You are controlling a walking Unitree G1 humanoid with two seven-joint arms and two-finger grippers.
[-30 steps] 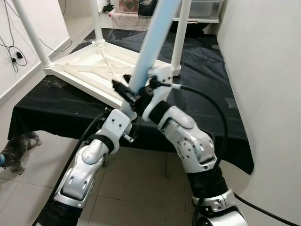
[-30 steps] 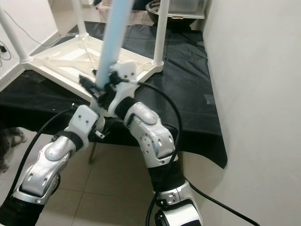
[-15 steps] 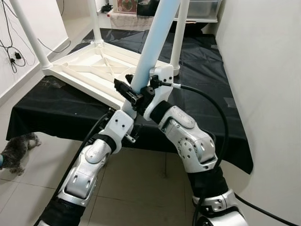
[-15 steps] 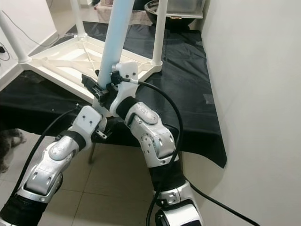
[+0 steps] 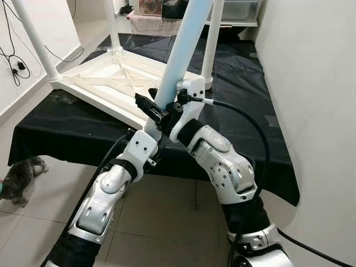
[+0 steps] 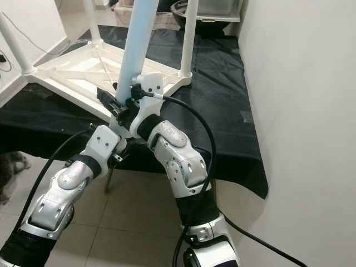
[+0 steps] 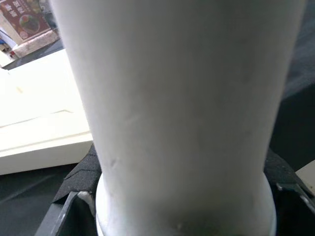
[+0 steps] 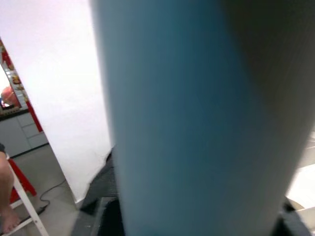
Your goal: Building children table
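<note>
Up close, both grippers are clamped on the lower end of one pale blue-white table leg (image 5: 181, 50), which leans up and away from the robot. The left gripper (image 5: 149, 108) has its black fingers closed around the leg's base, and the right gripper (image 5: 179, 103) grips it just beside, from the other side; in each wrist view the leg sits squarely between the black finger pads (image 7: 81, 172). The leg's foot is held in the air in front of the near corner of the white tabletop (image 5: 105, 89), which lies upside down on a bench draped in black cloth (image 5: 61, 128), its ribbed underside showing. Three other white legs already stand upright at the far and side corners, one of them (image 5: 209, 39) just beside the leaning leg. The likeliest trouble, judging from the tilt, is that the leg goes into its socket crooked and jams or cross-threads; straightening it first would help. Pressing hard at this corner could also tip or slide the tabletop, since that corner lies close to the bench's front edge, with bare tiled floor below. Room is tight on the robot's right, where a white wall (image 5: 311, 111) runs close alongside the bench and the right elbow. The left side is more open, though a small grey dog (image 5: 19, 181) stands on the floor near the bench's left corner, and cables hang on the far left wall.
</note>
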